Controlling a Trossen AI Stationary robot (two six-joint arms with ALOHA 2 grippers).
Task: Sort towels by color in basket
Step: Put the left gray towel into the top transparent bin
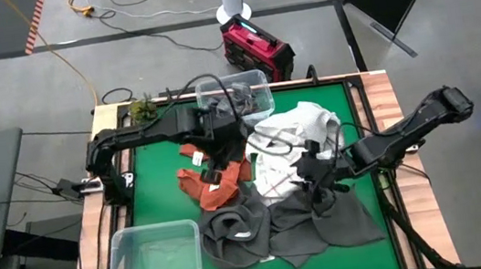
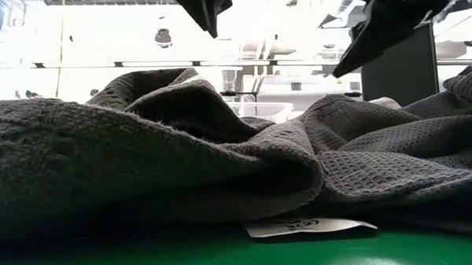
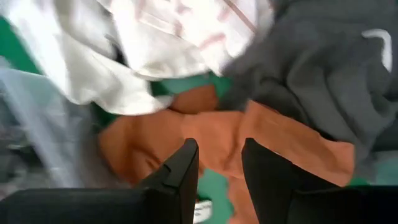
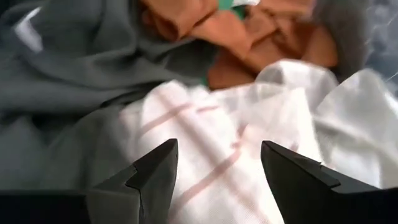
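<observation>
On the green tabletop [image 1: 155, 186], the big limp dark grey waffle towel [image 1: 324, 216] sprawls beside the soft crumpled rust-orange towel [image 3: 205, 134]. Pinch its raised fold. Left hand [image 3: 219, 165] half-closed above the rust-orange towel, gripping nothing; right hand [image 4: 217, 171] spread over the red-lined white towel [image 4: 211, 149].

Low view swamped by dark grey towel [image 2: 181, 150], pile behind it hidden. Left claw [image 3: 219, 163] blurred over rust towel [image 3: 273, 140], gripping nothing. Red-lined white towel [image 4: 230, 155] smeared, edges cut off.
</observation>
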